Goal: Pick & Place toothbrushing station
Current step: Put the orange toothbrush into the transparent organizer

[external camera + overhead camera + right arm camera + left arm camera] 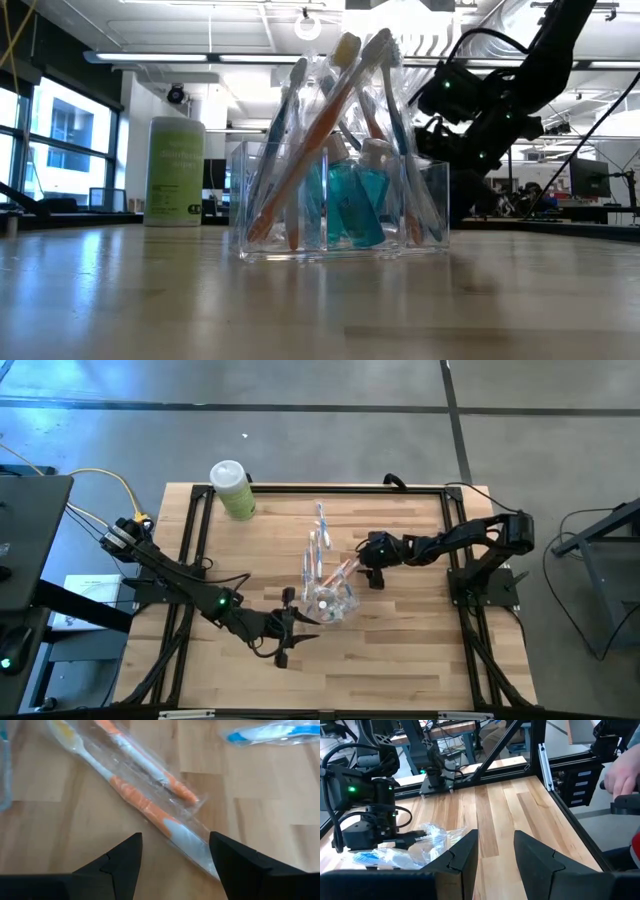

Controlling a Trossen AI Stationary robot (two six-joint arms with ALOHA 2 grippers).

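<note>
Two end effectors flank the clear holder (333, 603) of toothbrushes at mid-bench: the left end effector (296, 643) waits spread and empty just beside it, the right end effector (175, 851) hovers spread over a wrapped orange toothbrush (150, 807). Judged best: descend squarely astride the handle and close gently, since the wrapper looks slippery. Compartment occupancy cannot be determined.

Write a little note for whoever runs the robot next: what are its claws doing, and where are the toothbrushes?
Left claw: open, empty, near the table's front edge.
Right claw: open, empty, over the wrapped orange toothbrush.
Clear holder: mid-table, with several toothbrushes leaning in it and teal bottles inside.
Done: most brushes look stowed.
Left: wrapped brushes seem to lie beside the holder; the orange one looks next.
</note>
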